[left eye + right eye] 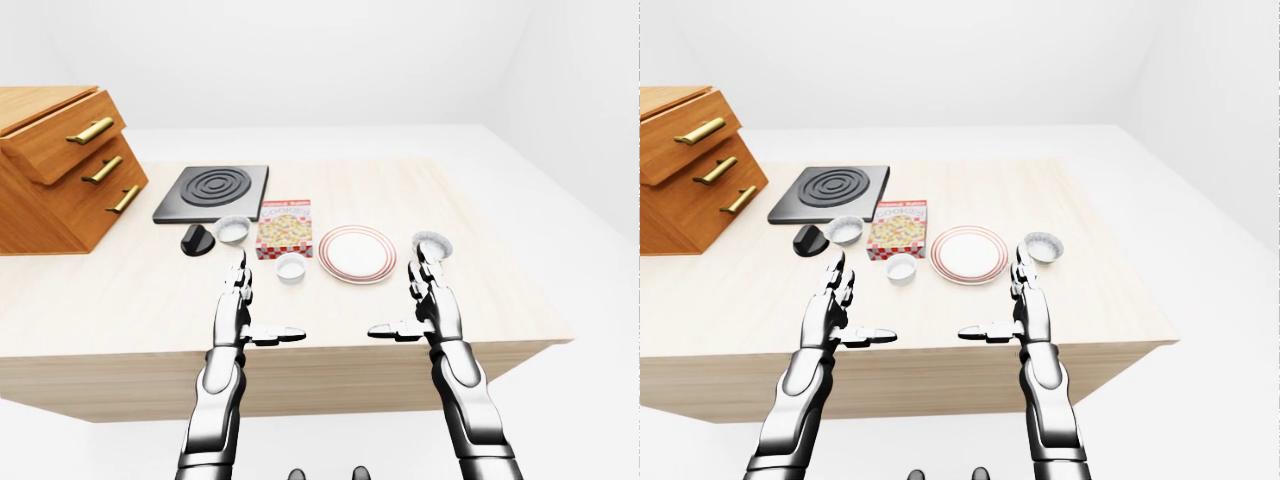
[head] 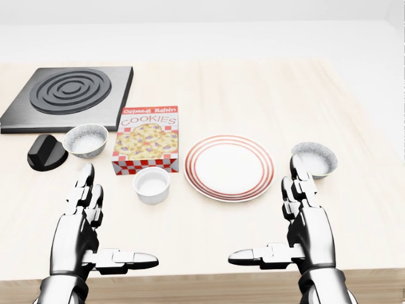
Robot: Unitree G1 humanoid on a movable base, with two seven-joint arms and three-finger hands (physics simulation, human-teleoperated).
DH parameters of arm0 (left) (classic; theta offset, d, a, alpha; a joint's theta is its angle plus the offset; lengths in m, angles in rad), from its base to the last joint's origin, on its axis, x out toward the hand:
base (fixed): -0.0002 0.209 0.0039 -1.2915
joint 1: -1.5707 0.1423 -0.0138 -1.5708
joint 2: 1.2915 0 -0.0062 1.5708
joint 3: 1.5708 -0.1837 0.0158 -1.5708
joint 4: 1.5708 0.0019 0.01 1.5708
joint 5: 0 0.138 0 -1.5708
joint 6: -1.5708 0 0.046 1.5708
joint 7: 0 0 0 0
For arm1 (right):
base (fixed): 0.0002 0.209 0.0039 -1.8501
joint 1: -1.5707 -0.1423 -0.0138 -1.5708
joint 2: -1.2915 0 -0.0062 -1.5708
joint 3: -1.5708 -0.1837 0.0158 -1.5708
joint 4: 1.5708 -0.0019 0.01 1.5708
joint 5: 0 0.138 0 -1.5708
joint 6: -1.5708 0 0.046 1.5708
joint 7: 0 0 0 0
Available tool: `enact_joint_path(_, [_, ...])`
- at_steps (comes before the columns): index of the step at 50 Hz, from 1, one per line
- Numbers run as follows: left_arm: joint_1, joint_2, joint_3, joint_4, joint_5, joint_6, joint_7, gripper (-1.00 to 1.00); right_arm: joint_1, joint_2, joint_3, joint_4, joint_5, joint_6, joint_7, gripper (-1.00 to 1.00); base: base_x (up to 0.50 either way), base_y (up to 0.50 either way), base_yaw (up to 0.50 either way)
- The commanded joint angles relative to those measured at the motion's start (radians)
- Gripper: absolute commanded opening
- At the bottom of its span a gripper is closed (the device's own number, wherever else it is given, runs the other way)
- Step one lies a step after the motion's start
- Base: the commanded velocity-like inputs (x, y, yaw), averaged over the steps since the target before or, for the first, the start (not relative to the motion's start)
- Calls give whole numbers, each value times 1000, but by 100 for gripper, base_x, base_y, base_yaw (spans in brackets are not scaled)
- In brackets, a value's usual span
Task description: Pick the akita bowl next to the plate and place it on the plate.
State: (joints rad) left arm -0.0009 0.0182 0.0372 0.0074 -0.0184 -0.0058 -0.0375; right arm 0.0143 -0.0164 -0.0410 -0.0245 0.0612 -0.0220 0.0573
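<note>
Nothing is done yet: your fingers are spread and empty, akita bowl beside the bare plate.

Pale wood-grain worktop. White round plate with red concentric rim rings. Grey-white speckled bowl right of it; matching speckled bowl at left. Plain white small cup. Red-and-white checkered cookie box, yellow biscuit picture. Black hob slab, ringed grooves. My silver-and-black left hand, same-coloured right hand. Orange-brown wooden drawer cabinet, brass handles.
</note>
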Motion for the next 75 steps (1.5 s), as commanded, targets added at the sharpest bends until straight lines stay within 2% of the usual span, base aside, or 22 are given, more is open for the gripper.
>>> enact_joint_path(1, [0, 1, 0, -2, 0, 1, 0, 100, 2, 0, 1, -1, -2, 2, 0, 100, -3, -32, 0])
enact_joint_path(12, [-2, 1, 2, 8, -1, -5, -1, 100, -2, 0, -2, 11, 0, -6, 1, 100, -3, -31, 0])
enact_joint_path(18, [-2, 1, 2, 8, -1, -6, -1, 100, 1, 1, 0, -2, -1, 4, -1, 100, -3, -31, 0])
enact_joint_path(22, [2, 1, 1, -7, -1, 6, 0, 100, -10, -1, -4, 19, -11, -1, -13, 100, -3, -29, 0])
enact_joint_path(23, [2, 0, 1, -4, -1, 3, -1, 100, -18, -4, -2, 33, -26, 8, -23, 100, -3, -11, 0])
enact_joint_path(24, [0, 1, 3, 15, -1, -14, -2, 100, -25, -10, 7, 48, -58, 23, -29, 100, 0, 0, 0])
enact_joint_path(25, [-1, 1, 3, 17, -2, -15, -2, 100, -30, -5, 10, 50, -59, 17, -28, 100, 0, 0, 0])
enact_joint_path(28, [0, 1, 3, 14, -2, -13, -2, 100, -26, -3, 5, 34, -44, 30, -21, 100, 0, 0, 0])
enact_joint_path(29, [2, 0, 1, -4, -1, 3, 0, 100, -21, -3, 6, 27, -39, 31, -13, 100, 0, 0, 0])
enact_joint_path(33, [1, 0, 1, 1, -1, -1, 0, 100, -3, -1, 25, 26, -57, -12, 11, 100, 0, 0, 0])
enact_joint_path(38, [7, -1, -1, -15, 0, 10, 0, 100, -3, 0, 15, 18, -49, -12, 13, 100, 20, 0, 0])
enact_joint_path(44, [5, -1, 0, -8, -1, 4, 0, 100, -4, 0, 15, 23, -50, -15, 12, 100, 29, 0, 0])
enact_joint_path(45, [8, -2, -3, -25, 1, 19, 2, 100, -3, 0, 15, 17, -48, -10, 13, 100, 30, 0, 0])
enact_joint_path(48, [1, 0, 1, 5, -1, -4, -1, 100, -2, 0, 15, 24, -48, -17, 13, 100, 31, 0, 0])
enact_joint_path(51, [3, 0, 0, -5, -1, 3, 0, 100, -3, 0, 14, 23, -48, -16, 12, 100, 31, 0, 0])
enact_joint_path(56, [-1, 1, 2, 14, -1, -11, -1, 100, -4, -1, 13, 20, -47, -13, 13, 100, 31, 0, 0])
enact_joint_path(58, [3, 0, -1, -12, 0, 9, 1, 100, -4, -1, 14, 23, -49, -18, 13, 100, 31, 0, 0])
enact_joint_path(61, [0, 1, 2, 10, -1, -9, -2, 100, -4, -1, 13, 26, -48, -21, 13, 100, 31, 0, 0])
enact_joint_path(68, [5, 0, -1, -14, -1, 10, 0, 100, -1, -1, 12, 16, -46, -15, 13, 100, 31, 0, 0])
enact_joint_path(70, [4, 0, 0, -8, -1, 5, 0, 100, -1, 0, 13, 14, -46, -14, 13, 100, 31, 0, 0])
enact_joint_path(71, [6, 0, -1, -17, -1, 12, 0, 100, 0, 0, 13, 10, -46, -12, 12, 100, 31, 0, 0])
enact_joint_path(75, [6, 0, -1, -18, -1, 14, 0, 100, 2, 0, 14, 7, -44, -11, 12, 100, 31, 0, 0])
